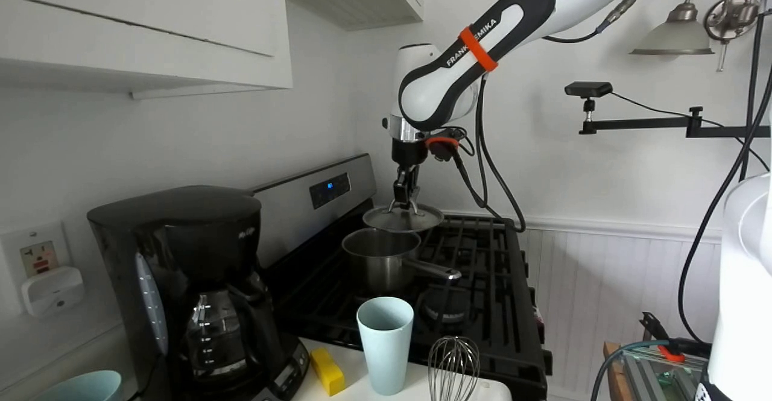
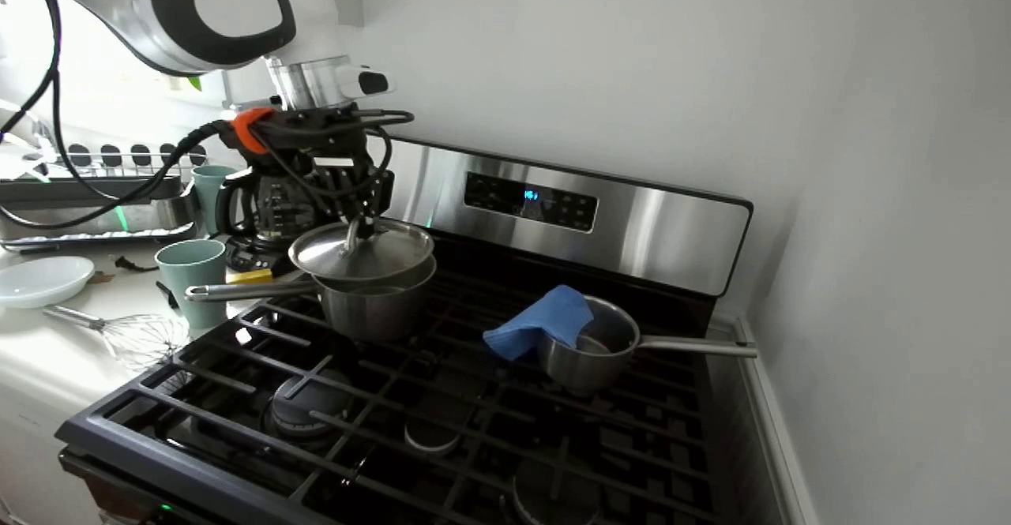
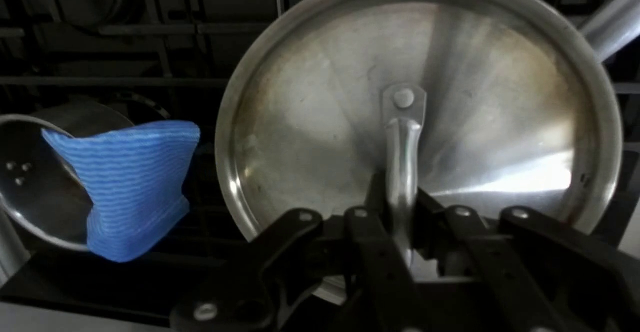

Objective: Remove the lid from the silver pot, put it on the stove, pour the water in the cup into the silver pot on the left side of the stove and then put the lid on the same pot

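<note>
Since the pincer (image 3: 401,197) is clamped on the looped handle (image 3: 402,157) of the lid (image 3: 345,122), and part of the mouth of the silver pot (image 1: 381,265) shows uncovered in both exterior views, I take the step in hand to be putting that lid back on the pot. What the cup (image 1: 386,347) holds I can't make out from here. To do it well, I'd hold the lid level and the squeeze firm, because a narrow loop like that could let it swing. I'd want a little more height first, so the edge doesn't scrape the rim or knock the pot's long handle (image 1: 431,268). Then I'd travel slowly until the lid is over the silver pot, not the second pot (image 2: 588,367), on the right in an exterior view, with the blue cloth (image 2: 545,322) draped over its rim. I'd let go only once the lid sits flat, then rise straight up.

As for where it lies, the lid hangs directly under the pincer, whose jaws stand one on each side of the loop. In an exterior view the lid (image 1: 403,222) is above the pot's far edge, not lined up with it; whether the two touch I can't tell. The cup stands on the counter (image 2: 39,351), well apart from the pincer.
</note>
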